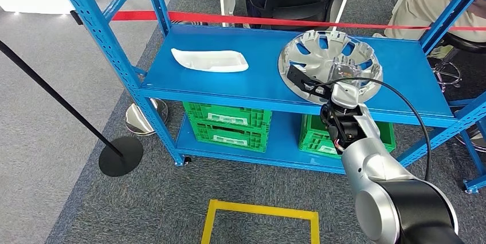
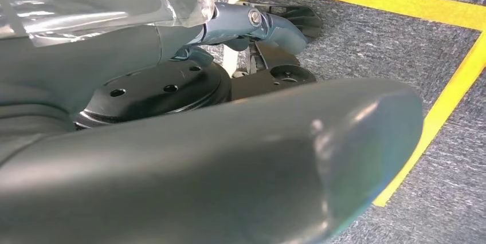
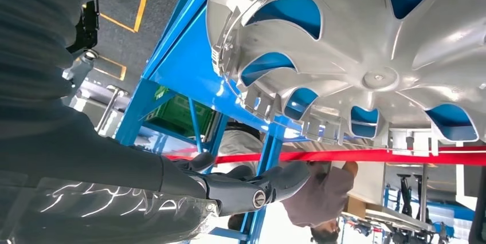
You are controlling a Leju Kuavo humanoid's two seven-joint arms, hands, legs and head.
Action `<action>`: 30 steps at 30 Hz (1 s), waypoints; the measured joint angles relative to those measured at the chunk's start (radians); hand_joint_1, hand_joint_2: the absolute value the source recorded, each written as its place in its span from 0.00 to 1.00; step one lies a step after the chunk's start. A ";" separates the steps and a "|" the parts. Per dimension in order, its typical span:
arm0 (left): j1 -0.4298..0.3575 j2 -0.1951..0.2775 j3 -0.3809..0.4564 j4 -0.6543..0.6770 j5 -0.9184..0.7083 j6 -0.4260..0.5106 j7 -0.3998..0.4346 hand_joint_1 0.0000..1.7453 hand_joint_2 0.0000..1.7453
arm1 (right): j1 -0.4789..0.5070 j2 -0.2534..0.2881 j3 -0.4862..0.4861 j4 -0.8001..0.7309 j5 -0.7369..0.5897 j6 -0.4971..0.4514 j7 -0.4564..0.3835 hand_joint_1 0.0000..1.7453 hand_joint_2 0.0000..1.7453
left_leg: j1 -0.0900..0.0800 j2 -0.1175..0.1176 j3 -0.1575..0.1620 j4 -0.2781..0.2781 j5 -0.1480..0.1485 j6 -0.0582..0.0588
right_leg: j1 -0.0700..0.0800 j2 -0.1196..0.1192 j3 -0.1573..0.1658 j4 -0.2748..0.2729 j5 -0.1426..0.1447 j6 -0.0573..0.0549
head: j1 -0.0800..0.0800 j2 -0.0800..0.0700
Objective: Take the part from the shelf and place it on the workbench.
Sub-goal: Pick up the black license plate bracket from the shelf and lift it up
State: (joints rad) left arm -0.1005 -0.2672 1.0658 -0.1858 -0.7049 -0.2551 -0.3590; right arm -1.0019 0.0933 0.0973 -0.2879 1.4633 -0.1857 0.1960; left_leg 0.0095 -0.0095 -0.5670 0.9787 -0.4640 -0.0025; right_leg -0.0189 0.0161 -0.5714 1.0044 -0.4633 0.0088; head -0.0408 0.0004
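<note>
Right up close I see my right arm [image 1: 395,198], big and silver, reaching up from the bottom of the head view toward the blue shelf [image 1: 263,83]. Behind it that shelf is the biggest thing, with a flat blue top level and a lower level under it. Past the shelf a red tape [image 1: 229,19] runs across, and people sit behind it. On the grey floor in front of me is a yellow square outline [image 1: 259,221].

On the lower level sit green crates [image 1: 226,125], side by side.

On the top level, toward the right, lies the part I want, a round silver wheel cover [image 1: 329,61] with holes all around it. It lies on the shelf, with its near edge close to the front edge. My right hand [image 1: 338,96] is at that near edge. In the right wrist view the fingers [image 3: 269,184] look stretched out beside the cover with nothing in them, so the hand looks open.

A white tray-like piece [image 1: 211,61] lies on the top level too, well apart to the left.

My left hand [image 2: 252,23] hangs low over the floor. It is open.
</note>
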 joint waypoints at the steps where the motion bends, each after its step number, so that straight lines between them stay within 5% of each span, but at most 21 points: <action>1: 0.000 0.000 0.000 0.000 0.001 -0.002 0.000 0.00 0.00 | 0.000 0.000 0.000 0.000 0.000 0.000 -0.001 0.00 1.00 | 0.000 0.000 0.000 0.001 -0.001 0.001 | -0.001 0.000 0.000 0.000 0.000 0.000 | 0.000 0.000; 7: 0.001 0.005 0.000 0.000 -0.008 0.005 0.006 0.00 0.00 | 0.010 0.006 -0.001 0.001 0.000 0.001 -0.001 0.00 1.00 | -0.003 0.000 -0.001 0.010 -0.011 0.013 | -0.005 0.000 0.004 -0.002 -0.002 0.007 | 0.000 0.000; 12: 0.003 0.006 0.000 0.000 -0.010 0.017 0.016 0.00 0.00 | 0.013 0.008 -0.004 0.000 -0.001 -0.002 -0.002 0.00 1.00 | -0.001 0.003 0.027 -0.015 -0.026 0.036 | -0.007 -0.004 0.006 0.034 0.002 0.031 | 0.003 0.000; 14: 0.004 0.006 0.000 0.000 -0.010 0.024 0.021 0.00 0.00 | 0.010 0.010 -0.006 0.000 -0.001 -0.003 -0.003 0.00 1.00 | 0.003 0.009 0.052 -0.019 -0.023 0.040 | -0.007 -0.007 -0.039 0.116 -0.038 0.036 | 0.008 0.000; 17: 0.004 0.005 0.000 0.000 -0.019 0.069 0.043 0.00 0.00 | 0.017 0.010 -0.009 0.000 -0.001 -0.003 -0.004 0.00 1.00 | 0.009 0.011 0.063 -0.018 -0.032 0.036 | -0.011 -0.008 -0.156 0.276 -0.096 0.045 | 0.010 0.000; 19: 0.008 0.005 0.000 0.000 -0.024 0.100 0.062 0.00 0.00 | 0.024 0.010 -0.011 0.000 0.000 -0.003 -0.004 0.00 1.00 | 0.017 0.010 0.078 -0.016 -0.047 0.025 | -0.017 -0.009 -0.171 0.236 -0.056 0.052 | 0.011 0.000; 21: 0.010 0.006 0.000 0.000 -0.022 0.103 0.069 0.00 0.00 | 0.028 0.009 -0.013 0.002 0.002 -0.003 -0.003 0.00 1.00 | 0.024 0.009 0.097 -0.010 -0.068 0.007 | -0.026 -0.018 -0.135 0.100 0.038 0.063 | 0.013 0.000; 23: 0.009 0.007 0.000 0.000 -0.019 0.098 0.069 0.00 0.00 | 0.031 0.010 -0.015 0.005 0.003 -0.001 -0.002 0.00 1.00 | 0.025 0.008 0.102 -0.001 -0.088 -0.011 | -0.026 -0.028 -0.114 0.027 0.085 0.051 | 0.016 0.000; 25: 0.009 0.007 0.000 0.000 -0.019 0.095 0.068 0.00 0.00 | 0.033 0.012 -0.017 0.006 0.003 0.001 0.000 0.00 1.00 | 0.026 0.010 0.099 0.006 -0.097 -0.024 | -0.021 -0.027 -0.114 0.031 0.080 0.025 | 0.017 0.000; 27: 0.007 0.006 0.000 0.000 -0.019 0.092 0.068 0.00 0.00 | 0.027 0.014 -0.019 0.004 0.003 0.000 0.001 0.00 1.00 | 0.029 0.013 0.085 0.037 -0.097 -0.030 | -0.021 -0.021 -0.110 0.034 0.075 0.010 | 0.016 0.000; 30: 0.003 0.004 0.000 0.000 -0.018 0.091 0.065 0.00 0.00 | 0.021 0.016 -0.023 0.003 0.003 0.000 0.002 0.00 1.00 | 0.028 0.013 -0.014 0.199 -0.157 -0.032 | -0.015 -0.017 -0.097 0.032 0.063 -0.008 | 0.013 0.000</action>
State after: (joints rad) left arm -0.0979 -0.2628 1.0656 -0.1858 -0.7227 -0.1646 -0.2935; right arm -0.9813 0.1095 0.0738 -0.2848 1.4660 -0.1856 0.1976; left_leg 0.0376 0.0031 -0.5812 1.1780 -0.6210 -0.0347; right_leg -0.0343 -0.0012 -0.6689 1.0369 -0.4001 0.0006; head -0.0279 0.0004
